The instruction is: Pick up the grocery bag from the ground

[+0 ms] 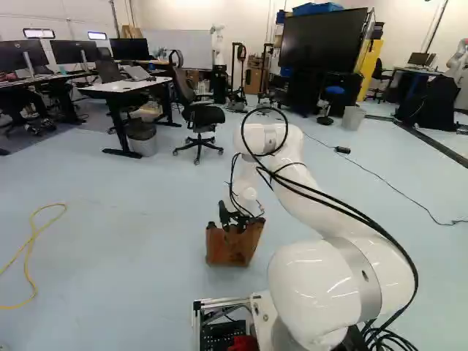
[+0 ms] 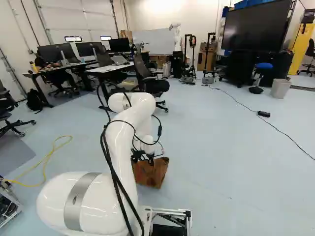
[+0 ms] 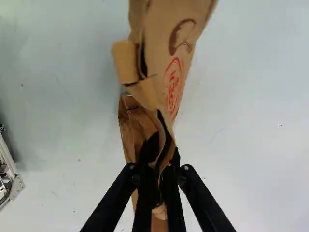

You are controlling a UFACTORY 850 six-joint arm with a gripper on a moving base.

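Our pincer [image 1: 234, 219] pinches the crumpled top edge of the grocery bag [image 1: 228, 248]; we can't tell if the bag touches the floor [image 1: 139, 219]. Red print marks its side. Left of the bag, well apart, lies a yellow cord [image 1: 31, 248].

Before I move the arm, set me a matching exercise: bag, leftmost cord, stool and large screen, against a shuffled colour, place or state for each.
1. grocery bag
2. cord at the left of both base views
3. stool
4. large screen

A. blue seat
B. black, toward the back
C. pinched by the gripper
D. yellow, lying on the floor

Pairs: 1-C; 2-D; 3-A; 4-B
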